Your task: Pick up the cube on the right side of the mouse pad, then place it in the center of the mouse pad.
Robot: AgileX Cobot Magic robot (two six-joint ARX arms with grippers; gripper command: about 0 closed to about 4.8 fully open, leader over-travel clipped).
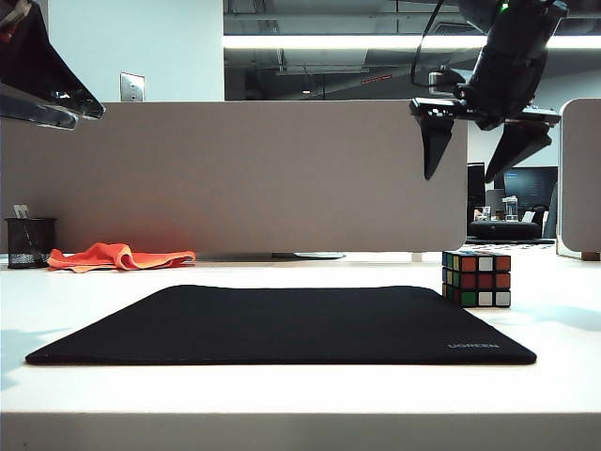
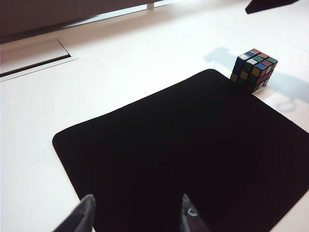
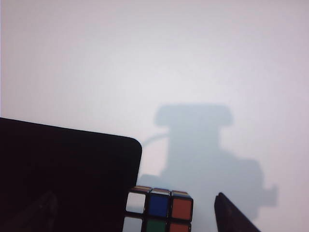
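The white bench fills the foreground of the exterior view, its front edge lowest in the frame. On it lies the mouse pad, a flat black mat across the lower middle, with grey lettering at its lower right corner. The cube stands on the bench at right of centre, just beside the pad's far right corner and off the mat; whether it touches the edge cannot be told. Above it, in the upper right, the right gripper hangs in the air well clear of the cube, its two dark fingers pointing down and spread wide, holding nothing. In the right wrist view the cube shows at the bottom edge next to the pad's rounded corner. The left gripper hovers over the pad's near edge in the left wrist view, fingers parted and empty, the cube far off in that frame's upper right. An orange cloth and a black mesh cup rest at middle left, before a beige partition.
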